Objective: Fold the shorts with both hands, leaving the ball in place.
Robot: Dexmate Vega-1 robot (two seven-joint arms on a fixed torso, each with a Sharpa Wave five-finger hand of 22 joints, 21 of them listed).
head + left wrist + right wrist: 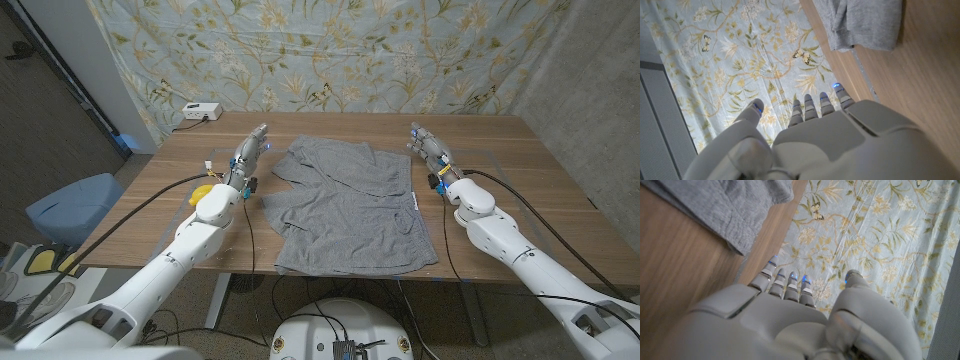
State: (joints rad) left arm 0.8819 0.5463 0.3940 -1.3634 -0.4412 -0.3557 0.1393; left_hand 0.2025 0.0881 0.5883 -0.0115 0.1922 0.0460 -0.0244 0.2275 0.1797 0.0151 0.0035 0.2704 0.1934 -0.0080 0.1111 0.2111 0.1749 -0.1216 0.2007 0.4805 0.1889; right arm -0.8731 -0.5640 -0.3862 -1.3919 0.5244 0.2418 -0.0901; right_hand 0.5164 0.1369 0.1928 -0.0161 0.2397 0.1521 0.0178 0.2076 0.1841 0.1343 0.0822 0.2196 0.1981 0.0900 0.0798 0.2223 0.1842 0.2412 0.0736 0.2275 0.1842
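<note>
- The gray shorts [350, 205] lay spread and rumpled on the tabletop [520, 150] between my two robot hands; as I judged it, no fold had been made and the whole task remained.
- My left robot hand [250, 153] hovered just beside the shorts' left edge, fingers extended and apart, holding nothing.
- My right robot hand [428, 148] stood just beside the right edge, likewise spread and empty, not touching the cloth.
- A yellow object [203, 190], possibly the ball, sat behind my left robot hand, near the wrist; I could not tell for certain.
</note>
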